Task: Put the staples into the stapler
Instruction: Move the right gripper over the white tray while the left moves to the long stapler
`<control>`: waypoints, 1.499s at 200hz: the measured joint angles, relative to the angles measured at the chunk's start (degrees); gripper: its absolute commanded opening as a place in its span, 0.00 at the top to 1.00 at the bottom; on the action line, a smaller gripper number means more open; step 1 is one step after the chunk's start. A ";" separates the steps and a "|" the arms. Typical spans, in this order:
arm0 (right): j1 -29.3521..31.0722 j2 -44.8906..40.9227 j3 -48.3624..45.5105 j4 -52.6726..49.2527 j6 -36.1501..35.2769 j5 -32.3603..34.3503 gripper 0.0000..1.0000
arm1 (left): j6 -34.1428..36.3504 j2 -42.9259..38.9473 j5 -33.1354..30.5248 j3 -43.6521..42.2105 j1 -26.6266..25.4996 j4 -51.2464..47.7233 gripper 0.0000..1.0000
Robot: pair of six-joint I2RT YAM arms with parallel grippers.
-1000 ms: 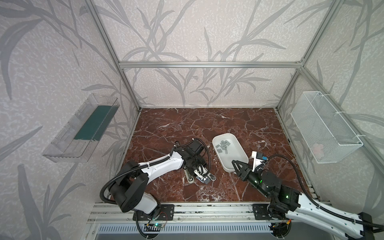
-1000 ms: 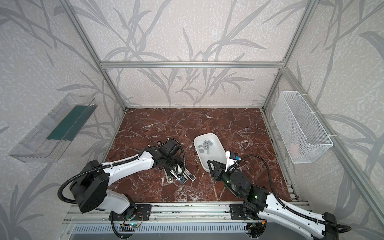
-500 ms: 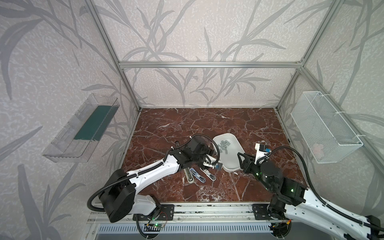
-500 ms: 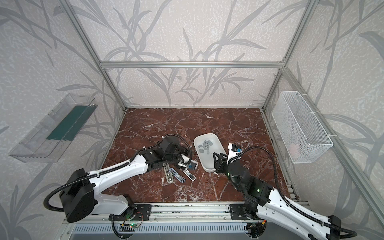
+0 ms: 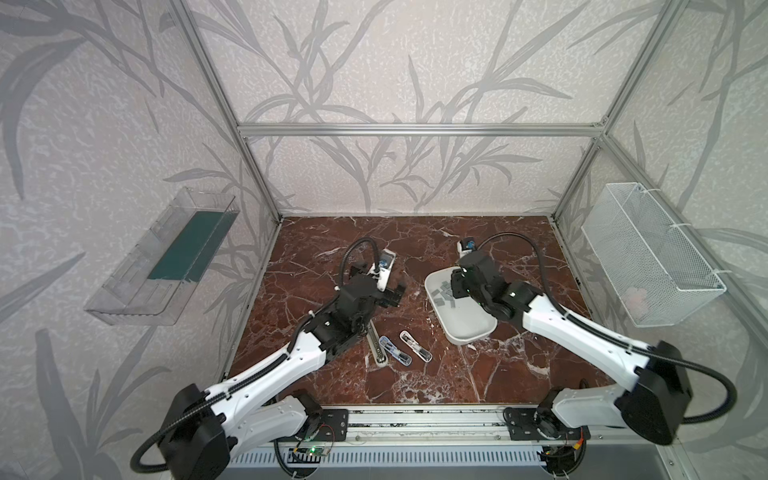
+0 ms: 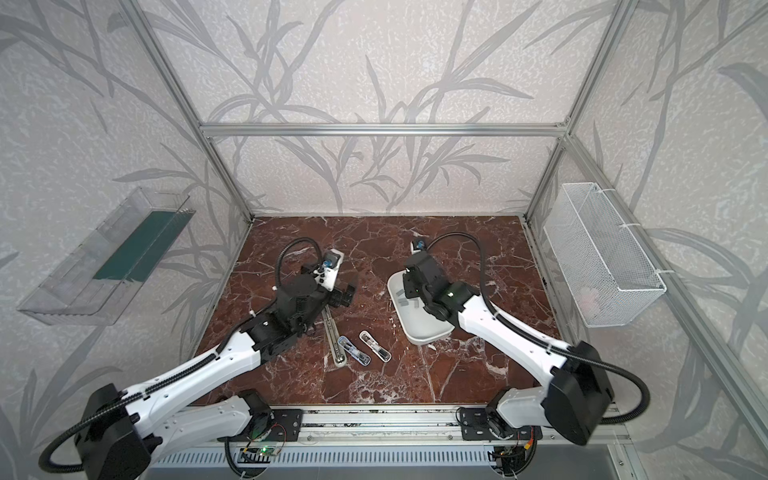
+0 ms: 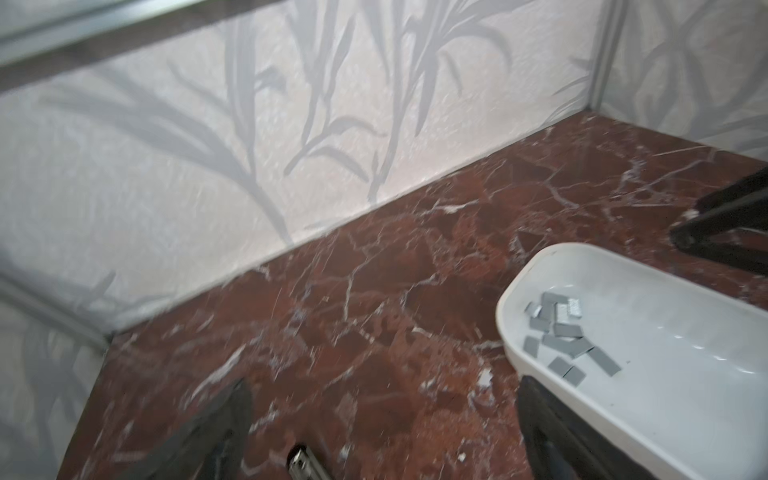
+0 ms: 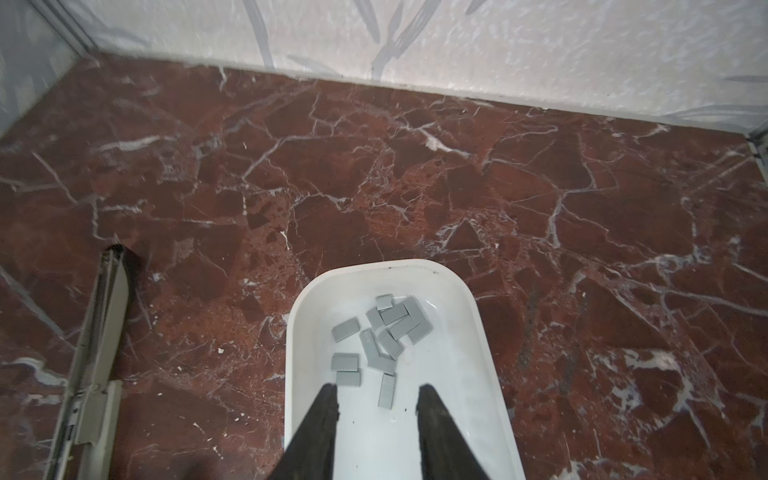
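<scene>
Left claw [image 7: 384, 384]: jaws wide, empty, above the table [image 5: 519, 257]. Right claw [image 8: 378, 390]: jaws narrowly apart, empty, high above the staples [image 8: 380, 340] heaped in the tray [image 8: 291, 332]. Stapler [image 5: 377, 347] lies near-left of the tray.

Staples [image 8: 382, 336] in the white tray [image 8: 291, 332], stapler [image 5: 377, 349] open on the marble floor [image 5: 415, 249].
You have about a dozen small flat grey strips heaped loosely at the tray's far end, several overlapping and a few lying singly at the edge of the heap. Your stapler lies flat near the tray's near end. It shows as a long grey metal channel with two shorter clear pieces just beside it, and you can't tell whether they join.
</scene>
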 measured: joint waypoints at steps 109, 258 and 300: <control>-8.39 14.47 3.06 -4.17 6.78 -11.69 0.71 | -16.24 -24.70 -13.09 -21.05 7.39 -8.11 0.01; -8.31 22.12 0.42 -7.10 7.30 -17.00 0.70 | -16.17 -23.65 -13.16 -21.68 7.50 -7.13 0.01; -8.31 23.58 2.21 -7.37 7.30 -16.35 0.70 | -16.17 -23.56 -13.14 -21.68 7.50 -7.10 0.01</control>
